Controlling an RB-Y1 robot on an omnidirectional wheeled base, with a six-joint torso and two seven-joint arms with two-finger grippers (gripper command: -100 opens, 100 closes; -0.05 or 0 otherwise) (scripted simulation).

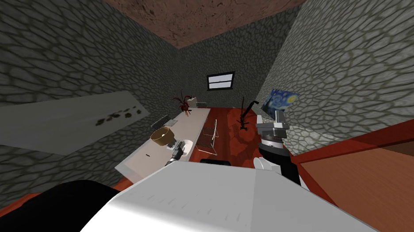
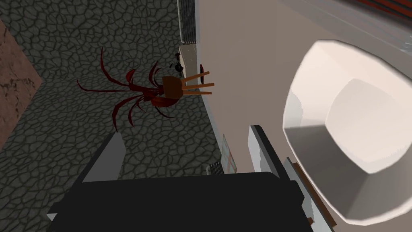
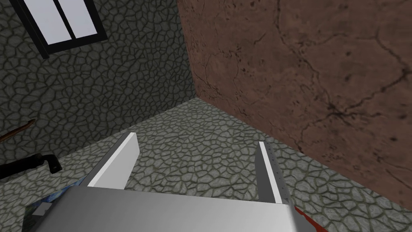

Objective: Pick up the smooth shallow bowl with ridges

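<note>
A white shallow bowl (image 2: 350, 133) lies on the long pale table (image 2: 241, 60), close beside my left gripper (image 2: 185, 153). That gripper is open; the bowl sits outside its gap, just past one finger (image 2: 261, 147). In the head view the same bowl (image 1: 187, 147) is near the table's (image 1: 193, 122) near end, with the left gripper (image 1: 175, 151) right at its side. My right gripper (image 3: 193, 169) is open and holds nothing; that arm (image 1: 273, 133) is raised to the right of the table.
A lamp with a round brown shade (image 1: 162, 136) stands on the table to the left of the white bowl. A red-leaved plant in a brown pot (image 2: 171, 86) is at the far end. A wire chair (image 1: 208, 139) and a black stand (image 1: 244, 115) are on the red floor beside the table.
</note>
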